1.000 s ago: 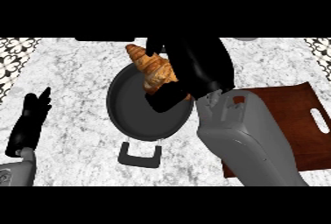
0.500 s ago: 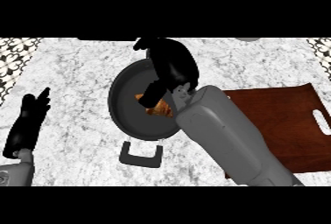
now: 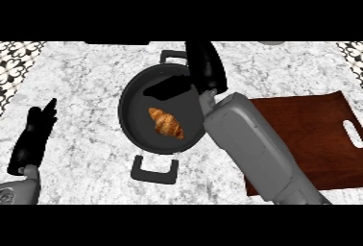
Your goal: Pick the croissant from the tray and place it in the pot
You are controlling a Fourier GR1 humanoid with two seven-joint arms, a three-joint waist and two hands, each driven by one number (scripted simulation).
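While the right hand (image 3: pixel 205 65) hangs over the far rim of the pot (image 3: pixel 135 126), its black fingers reach straight toward the far edge of the counter (image 3: pixel 85 72) and close on nothing. The thumb of that hand stretches out to the left over the pot. Its grey forearm (image 3: pixel 248 144) crosses the pot's right edge and covers the far left corner of the tray (image 3: pixel 312 129).

The croissant (image 3: pixel 166 123) lies inside the pot, on the dark floor a little right of the middle, its length running from upper left to lower right. It touches no hand. The right hand's black thumb hangs over the pot's floor beyond it, toward the far rim.

The pot is dark and round, with one handle (image 3: pixel 154 169) on the near side and another (image 3: pixel 172 56) on the far side, partly behind the hand. The brown tray sits on the counter just right of the pot, with a slot handle at its right edge.

The left hand (image 3: pixel 32 139) rests at the view's left edge, fingers straight and pointing up, well apart from the pot.
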